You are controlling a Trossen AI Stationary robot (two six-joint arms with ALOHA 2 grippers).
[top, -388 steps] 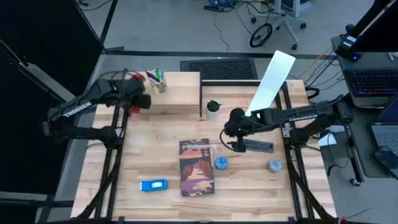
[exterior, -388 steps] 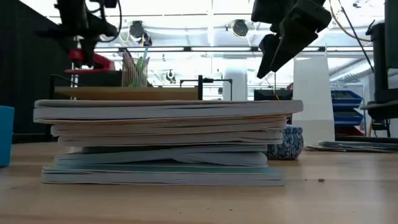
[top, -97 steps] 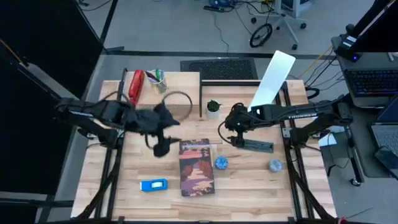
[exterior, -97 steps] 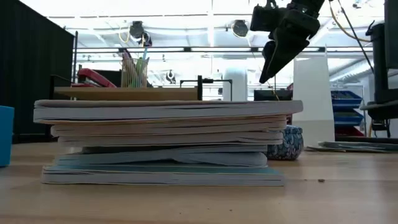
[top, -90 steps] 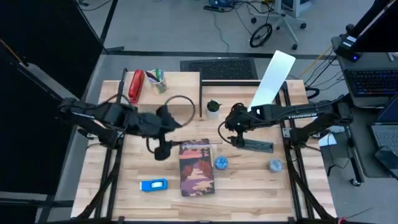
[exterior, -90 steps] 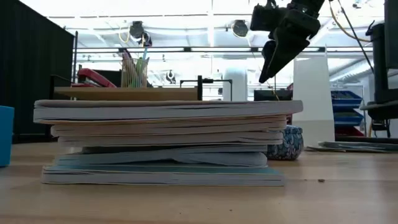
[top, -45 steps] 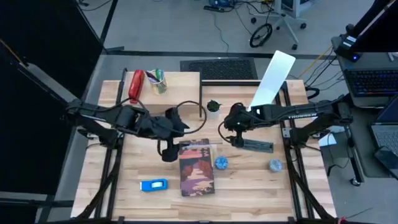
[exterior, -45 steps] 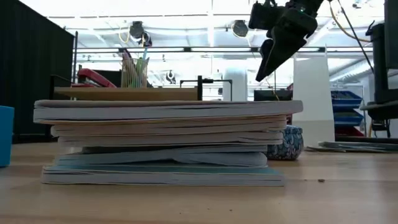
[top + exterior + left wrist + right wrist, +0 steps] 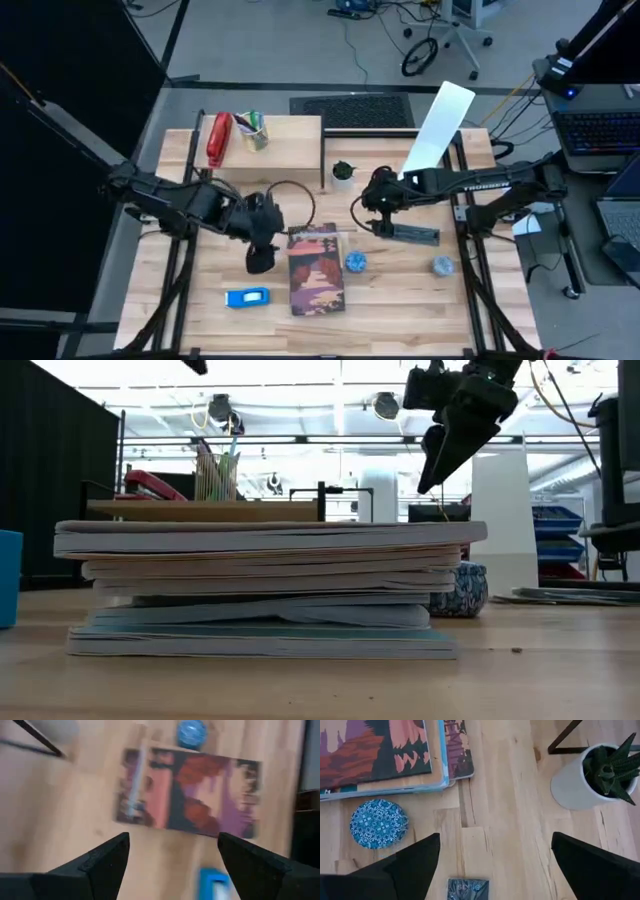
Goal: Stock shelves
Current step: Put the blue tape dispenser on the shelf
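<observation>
The low light-wood shelf (image 9: 285, 150) stands at the table's far left, carrying a red stapler (image 9: 217, 138) and a cup of pens (image 9: 252, 130). The white file holder (image 9: 438, 125) stands tilted at the far right. A stack of books (image 9: 317, 268) lies flat on the tabletop at the near middle. My left gripper (image 9: 262, 258) hovers open just left of the stack, which shows beyond its fingers in the left wrist view (image 9: 190, 795). My right gripper (image 9: 378, 222) hangs open above the table, right of the stack's far end, between the plant pot and a blue tin.
A small white pot with a plant (image 9: 343, 172) stands by the shelf's right end. A blue patterned tin (image 9: 356, 262) lies right of the books, another (image 9: 442, 266) farther right. A dark flat case (image 9: 415, 234) lies under the right arm. A blue box (image 9: 247, 297) lies near the front edge.
My left gripper has gone a little toward the table's near edge, staying at the left side of the stack of books. It stays open. The right arm has hardly moved.
</observation>
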